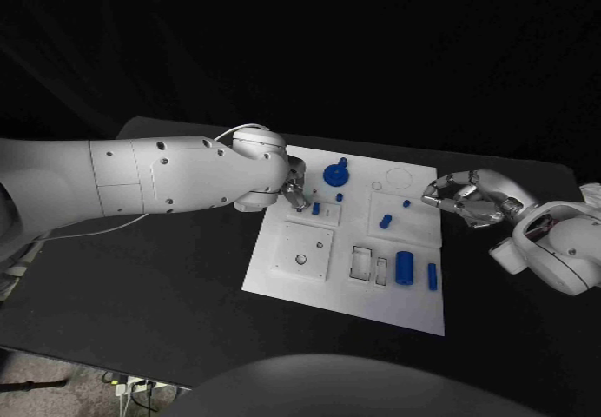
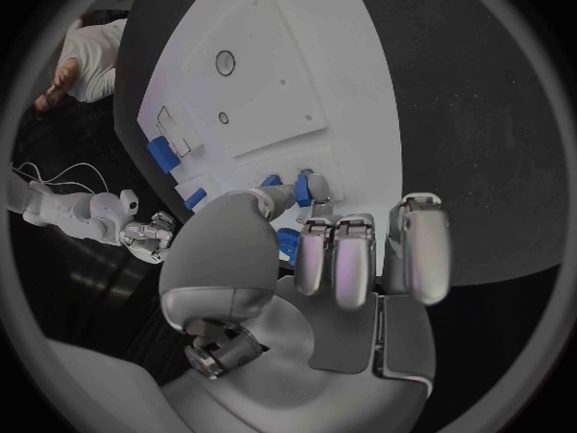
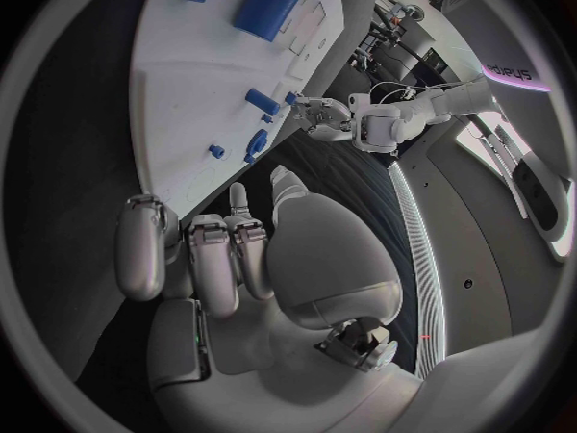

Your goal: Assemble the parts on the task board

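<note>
The black bench (image 1: pixel 150 287) carries the white task board (image 1: pixel 357 295), which lies flat in the middle, its long side running away from the robot. The left arm (image 1: pixel 138 174) reaches across the board's left far corner and hides that part of it. The right arm (image 1: pixel 558 243) stays off the board's right edge. On the board's near right a large blue cylinder (image 1: pixel 403 268) lies with its long axis pointing away from the robot, a thinner blue rod (image 1: pixel 432 276) just beside it, parallel. A round blue knob (image 1: pixel 336 175) stands near the far edge. The left robot hand (image 1: pixel 295 196) pinches a small blue peg (image 2: pixel 303 187) over the board, peg roughly upright. The right robot hand (image 1: pixel 466 198) hovers beside the board, fingers curled, grasping nothing.
</note>
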Robot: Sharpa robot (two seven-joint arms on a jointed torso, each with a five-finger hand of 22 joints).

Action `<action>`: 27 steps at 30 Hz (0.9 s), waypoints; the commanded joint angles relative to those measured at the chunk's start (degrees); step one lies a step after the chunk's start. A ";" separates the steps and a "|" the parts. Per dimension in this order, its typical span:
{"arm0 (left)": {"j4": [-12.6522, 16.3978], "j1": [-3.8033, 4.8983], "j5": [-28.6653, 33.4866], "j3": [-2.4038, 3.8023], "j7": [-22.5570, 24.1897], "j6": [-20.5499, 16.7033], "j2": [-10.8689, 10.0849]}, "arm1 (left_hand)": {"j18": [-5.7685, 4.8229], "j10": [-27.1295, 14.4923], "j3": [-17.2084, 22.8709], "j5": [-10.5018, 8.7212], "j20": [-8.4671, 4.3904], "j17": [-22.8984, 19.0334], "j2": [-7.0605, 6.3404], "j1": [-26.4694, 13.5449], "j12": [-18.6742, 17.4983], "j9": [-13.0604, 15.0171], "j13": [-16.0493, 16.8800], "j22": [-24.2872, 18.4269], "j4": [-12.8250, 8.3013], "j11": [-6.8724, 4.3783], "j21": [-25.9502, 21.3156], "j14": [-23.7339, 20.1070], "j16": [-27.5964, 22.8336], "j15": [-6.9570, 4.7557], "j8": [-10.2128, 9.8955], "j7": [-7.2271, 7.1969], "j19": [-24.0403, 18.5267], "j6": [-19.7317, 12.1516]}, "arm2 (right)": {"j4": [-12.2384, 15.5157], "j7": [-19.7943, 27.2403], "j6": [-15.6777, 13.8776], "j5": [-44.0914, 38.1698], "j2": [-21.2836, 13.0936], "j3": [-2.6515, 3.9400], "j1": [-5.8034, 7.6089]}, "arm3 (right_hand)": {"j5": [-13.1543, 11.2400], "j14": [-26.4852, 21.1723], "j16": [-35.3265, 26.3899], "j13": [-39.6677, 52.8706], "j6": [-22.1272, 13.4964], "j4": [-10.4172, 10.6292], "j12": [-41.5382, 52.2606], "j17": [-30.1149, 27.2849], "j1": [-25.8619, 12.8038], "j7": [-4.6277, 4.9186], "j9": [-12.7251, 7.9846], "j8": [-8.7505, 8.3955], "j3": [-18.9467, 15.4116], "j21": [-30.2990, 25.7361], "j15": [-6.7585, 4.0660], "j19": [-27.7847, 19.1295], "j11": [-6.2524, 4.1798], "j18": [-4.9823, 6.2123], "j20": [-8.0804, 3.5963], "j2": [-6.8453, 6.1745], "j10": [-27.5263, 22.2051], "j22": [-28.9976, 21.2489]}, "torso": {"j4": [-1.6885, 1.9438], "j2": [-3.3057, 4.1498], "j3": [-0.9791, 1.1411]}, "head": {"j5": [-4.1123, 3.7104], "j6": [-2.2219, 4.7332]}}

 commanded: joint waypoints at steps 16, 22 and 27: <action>-0.04 -0.63 -2.67 -0.13 -2.59 0.04 -0.21 | 0.94 6.14 -2.80 0.83 0.46 15.08 0.60 0.88 0.14 -0.01 15.09 12.03 -0.79 0.67 -0.85 5.94 0.14 0.47 -1.25 0.35 0.80 -1.62 | 0.09 0.45 0.81 -0.08 -0.11 0.00 -0.04 | 0.36 5.98 0.20 14.95 -0.39 -0.21 -0.21 15.09 0.54 0.04 -0.05 -0.34 0.00 -0.21 0.23 -0.30 0.29 0.90 0.06 -0.08 6.01 10.39 | 0.01 -0.02 -0.04 | 0.04 0.01; 0.01 -0.67 -3.52 -0.14 -2.18 0.16 -0.32 | 0.97 6.14 -3.72 0.36 0.58 15.08 0.75 1.66 0.14 -0.45 15.09 11.99 -1.44 0.83 -1.03 5.94 0.14 0.61 -2.14 0.54 0.74 -2.18 | 0.09 0.46 0.82 -0.07 -0.11 0.00 -0.05 | 0.36 5.98 0.20 14.95 -0.39 -0.21 -0.21 15.09 0.54 0.04 -0.05 -0.34 0.00 -0.21 0.23 -0.30 0.29 0.90 0.06 -0.08 6.01 10.39 | 0.01 -0.01 -0.04 | 0.01 0.01; 0.14 -0.69 -3.70 -0.15 -1.75 0.38 -0.42 | 0.99 6.14 -4.60 -0.63 0.68 15.08 0.72 2.05 0.14 -0.83 15.09 11.98 -1.75 0.92 -1.12 5.94 0.14 0.70 -2.78 0.71 0.72 -2.34 | 0.08 0.46 0.78 -0.06 -0.10 0.00 -0.05 | 0.45 5.98 0.20 14.95 -0.44 -0.31 -0.21 15.09 0.64 0.05 -0.06 -0.34 0.05 -0.20 0.23 -0.28 0.30 0.90 0.06 -0.10 6.01 10.40 | 0.03 0.00 -0.01 | 0.01 0.01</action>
